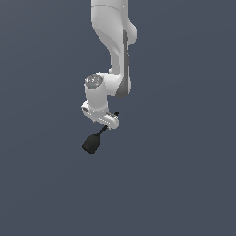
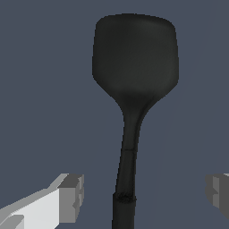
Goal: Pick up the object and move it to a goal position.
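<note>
Wrist view has my end effector (image 2: 143, 192) spread wide either side of the object's (image 2: 134, 62) thin stem, touching nothing, the head sticking out ahead of it, so I'd centre on that stem and squeeze evenly before lifting.

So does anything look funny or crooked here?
A little. The black object lies aslant on the floor below the gripper, head toward the exterior view's lower left. In the wrist view the jaws stand wide apart, not touching its stem.
</note>
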`<state>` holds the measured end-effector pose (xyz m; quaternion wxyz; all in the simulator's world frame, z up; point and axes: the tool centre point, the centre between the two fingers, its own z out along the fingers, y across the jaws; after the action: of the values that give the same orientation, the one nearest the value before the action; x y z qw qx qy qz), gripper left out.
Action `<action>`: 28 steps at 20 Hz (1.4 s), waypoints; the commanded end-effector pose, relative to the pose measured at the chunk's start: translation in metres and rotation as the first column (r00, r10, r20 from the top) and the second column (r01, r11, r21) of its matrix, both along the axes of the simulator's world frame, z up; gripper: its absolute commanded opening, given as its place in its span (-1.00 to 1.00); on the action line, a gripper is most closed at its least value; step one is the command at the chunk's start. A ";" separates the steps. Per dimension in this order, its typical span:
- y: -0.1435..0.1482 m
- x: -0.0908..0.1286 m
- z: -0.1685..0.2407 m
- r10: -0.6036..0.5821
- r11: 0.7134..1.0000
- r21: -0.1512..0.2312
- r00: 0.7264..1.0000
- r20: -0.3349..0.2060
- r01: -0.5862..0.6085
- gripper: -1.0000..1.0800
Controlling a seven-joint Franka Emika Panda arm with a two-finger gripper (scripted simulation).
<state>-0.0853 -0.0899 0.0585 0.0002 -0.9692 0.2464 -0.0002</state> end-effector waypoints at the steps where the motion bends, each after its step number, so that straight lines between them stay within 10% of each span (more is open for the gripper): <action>1: 0.000 -0.001 -0.009 -0.001 1.000 0.000 1.000 -0.001 0.001 0.92; 12: 0.000 -0.001 -0.042 -0.005 1.000 0.000 1.000 -0.001 0.005 0.92; 13: 0.000 -0.001 -0.042 -0.005 1.000 0.000 1.000 -0.001 0.005 -1.00; 28: -0.002 -0.002 -0.035 -0.005 1.000 0.000 1.000 0.000 0.005 -1.00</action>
<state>-0.0879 -0.0909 0.0200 0.0002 -0.9686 0.2486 0.0009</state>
